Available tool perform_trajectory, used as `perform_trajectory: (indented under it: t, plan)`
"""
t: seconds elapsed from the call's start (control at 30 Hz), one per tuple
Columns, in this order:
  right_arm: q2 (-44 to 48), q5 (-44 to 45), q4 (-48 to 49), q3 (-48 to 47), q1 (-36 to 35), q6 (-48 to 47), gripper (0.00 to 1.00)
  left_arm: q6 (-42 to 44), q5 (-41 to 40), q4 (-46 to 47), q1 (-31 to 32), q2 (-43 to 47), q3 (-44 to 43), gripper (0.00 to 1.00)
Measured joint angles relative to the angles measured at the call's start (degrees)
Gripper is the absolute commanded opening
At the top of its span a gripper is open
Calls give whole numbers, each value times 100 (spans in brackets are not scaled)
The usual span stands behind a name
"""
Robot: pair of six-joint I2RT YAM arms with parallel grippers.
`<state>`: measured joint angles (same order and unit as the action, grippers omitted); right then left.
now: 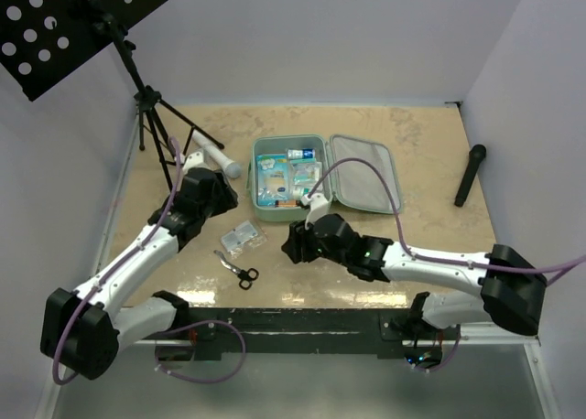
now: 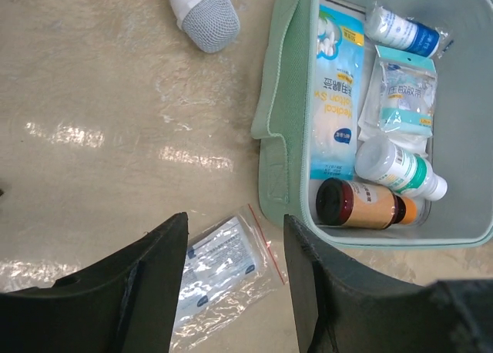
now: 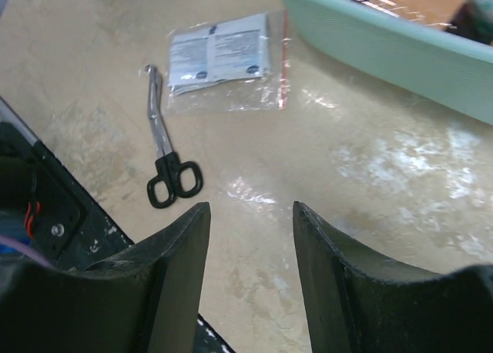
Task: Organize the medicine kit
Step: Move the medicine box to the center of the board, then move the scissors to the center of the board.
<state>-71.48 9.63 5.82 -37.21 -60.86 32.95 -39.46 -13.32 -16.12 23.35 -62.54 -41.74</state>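
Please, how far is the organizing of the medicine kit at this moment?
Partly done: the open medicine kit already holds a cotton pack and a brown bottle, among others. In hand: nothing, left gripper and right gripper are open and empty. Remaining: the clear bag and the scissors lie on the table outside, and the kit is unzipped.

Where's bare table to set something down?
Bare: between kit lid and black mic; far strip behind kit. Crowded: left and front of kit, with packet, scissors, left pincer, right pincer.
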Motion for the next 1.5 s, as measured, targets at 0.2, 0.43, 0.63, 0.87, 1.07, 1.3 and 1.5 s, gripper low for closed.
perform_trajectory:
  t: [0.2,0.43,0.63,0.87,1.07,1.3,1.5]
  plan:
    - [-879,310,-20,-761,-645,-271,51,-66,-201,-199,0,693,76,57]
    - [-2157,595,-70,-1814,-1263,-621,48,-328,-299,-472,-2,1373,164,56]
    - [-2946,592,-245,-2201,-1585,-820,42,-498,-313,-702,-9,1799,387,56]
    - [-3274,675,-444,-2365,-1720,-964,38,-498,-350,-767,-9,1843,439,56]
    - [-3582,855,-459,-2439,-1720,-1012,36,-498,-352,-793,-11,1864,592,56]
    - [-3646,894,-450,-2439,-1720,-1038,36,-501,-348,-835,-11,1867,601,56]
    - [-3659,911,-452,-2439,-1720,-1141,38,-501,-343,-831,-11,1867,664,56]
